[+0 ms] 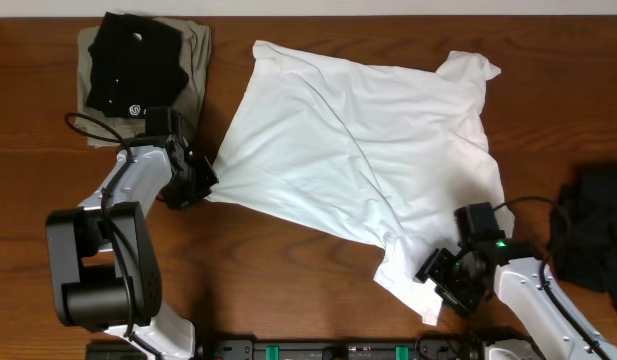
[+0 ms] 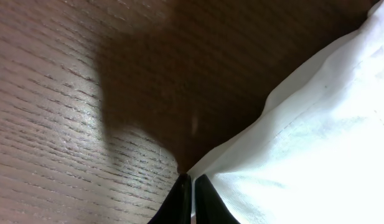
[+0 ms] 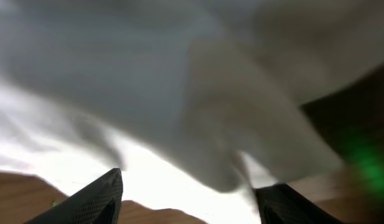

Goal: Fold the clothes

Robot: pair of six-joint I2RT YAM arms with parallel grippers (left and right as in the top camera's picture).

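Note:
The white T-shirt [image 1: 358, 150] lies spread and wrinkled across the middle of the wooden table. My left gripper [image 1: 202, 182] is at the shirt's left edge, its fingers [image 2: 192, 186] shut on the hem of the white T-shirt [image 2: 316, 143]. My right gripper [image 1: 443, 280] is at the shirt's lower right corner, its fingers [image 3: 192, 199] wide open with the white T-shirt [image 3: 179, 93] bunched just ahead of and between them.
A folded black shirt [image 1: 133, 60] with a small white logo lies on a folded khaki-olive garment [image 1: 193, 60] at the back left. A dark garment [image 1: 593, 230] sits at the right edge. Bare wood [image 1: 288, 280] lies at the front.

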